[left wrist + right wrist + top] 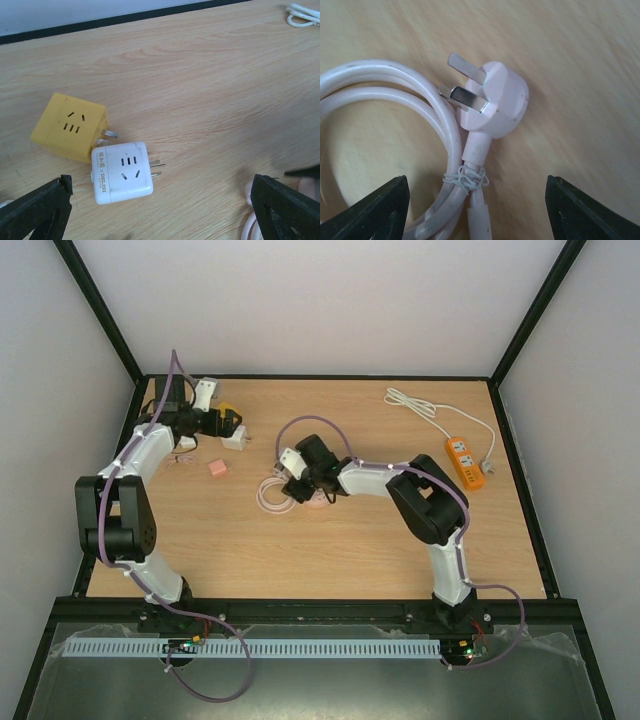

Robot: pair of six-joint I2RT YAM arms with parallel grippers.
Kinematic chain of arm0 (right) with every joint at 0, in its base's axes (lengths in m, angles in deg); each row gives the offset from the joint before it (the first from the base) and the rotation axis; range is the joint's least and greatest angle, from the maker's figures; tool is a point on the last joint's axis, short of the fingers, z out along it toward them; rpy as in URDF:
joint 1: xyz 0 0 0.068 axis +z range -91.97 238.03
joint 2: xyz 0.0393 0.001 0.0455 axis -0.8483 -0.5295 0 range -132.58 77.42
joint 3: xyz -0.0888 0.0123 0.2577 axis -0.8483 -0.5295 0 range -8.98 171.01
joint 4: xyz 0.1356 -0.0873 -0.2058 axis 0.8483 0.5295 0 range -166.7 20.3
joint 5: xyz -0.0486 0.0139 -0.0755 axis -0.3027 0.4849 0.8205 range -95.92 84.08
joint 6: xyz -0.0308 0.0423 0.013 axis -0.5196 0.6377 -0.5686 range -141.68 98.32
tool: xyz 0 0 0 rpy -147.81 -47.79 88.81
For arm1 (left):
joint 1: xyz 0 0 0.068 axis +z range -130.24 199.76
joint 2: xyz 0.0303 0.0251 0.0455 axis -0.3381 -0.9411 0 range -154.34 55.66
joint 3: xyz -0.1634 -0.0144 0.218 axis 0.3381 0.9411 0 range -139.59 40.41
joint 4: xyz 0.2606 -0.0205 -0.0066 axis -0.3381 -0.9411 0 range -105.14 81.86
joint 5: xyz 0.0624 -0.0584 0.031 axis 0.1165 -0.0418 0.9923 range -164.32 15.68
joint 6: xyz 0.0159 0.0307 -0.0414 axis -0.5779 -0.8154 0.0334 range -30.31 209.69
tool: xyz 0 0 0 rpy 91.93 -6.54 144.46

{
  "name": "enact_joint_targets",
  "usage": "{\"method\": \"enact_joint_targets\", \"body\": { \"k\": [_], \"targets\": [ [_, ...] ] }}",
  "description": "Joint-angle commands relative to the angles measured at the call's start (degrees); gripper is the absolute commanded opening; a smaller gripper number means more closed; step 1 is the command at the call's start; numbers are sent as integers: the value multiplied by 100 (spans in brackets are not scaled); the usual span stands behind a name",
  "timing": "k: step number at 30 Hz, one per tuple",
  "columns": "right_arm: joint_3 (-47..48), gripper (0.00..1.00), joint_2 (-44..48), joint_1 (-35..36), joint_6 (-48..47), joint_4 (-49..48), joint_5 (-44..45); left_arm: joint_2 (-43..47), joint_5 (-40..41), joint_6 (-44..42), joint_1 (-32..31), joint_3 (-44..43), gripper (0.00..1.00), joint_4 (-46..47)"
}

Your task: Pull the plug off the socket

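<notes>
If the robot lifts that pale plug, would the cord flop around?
Probably the plug itself is rigid; it looks like moulded plastic. Its coiled cord would likely sag and trail, though the wire tie should keep loops bundled.

The top external camera sits high above and behind the arm bases. It faces down and forward and covers the whole table (400, 540) from far off.

The left wrist camera is low and near. It faces obliquely forward across the wood toward the far edge, with the yellow cube (70, 127) and white cube (122, 171) left of centre.

The right wrist camera faces almost straight down, very near, on the plug (495, 102) and cable coil (385, 85).

The top view shares both cubes with the left wrist view and the coil with the right wrist view.
</notes>
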Motion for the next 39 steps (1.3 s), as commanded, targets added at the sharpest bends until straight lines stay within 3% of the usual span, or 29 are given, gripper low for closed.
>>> {"method": "enact_joint_targets", "body": {
  "k": [1, 10, 14, 21, 30, 36, 39],
  "targets": [
    [-102, 72, 96, -670, 21, 967, 216, 204, 523, -355, -115, 90, 99, -105],
    [-101, 71, 222, -1827, -101, 1940, 204, 240, 695, -368, -170, -105, 99, -35],
    [-596, 71, 477, -2654, -464, 1931, 267, 189, 929, -354, -164, -257, 99, -71],
    [-828, 71, 828, -3504, -702, 1996, 111, 159, 757, -532, -161, -340, 99, -316],
    [-365, 87, 1803, -3598, -523, 2230, -627, 297, 758, -659, 7, -613, 99, -602],
    [227, 100, 2502, -3612, -53, 2229, -994, 375, 536, -809, 645, -1256, 99, -1159],
    [218, 98, 2957, -3664, 350, 1954, -1113, 547, 413, -933, 1032, -1242, 99, -1273]
  ]
}}
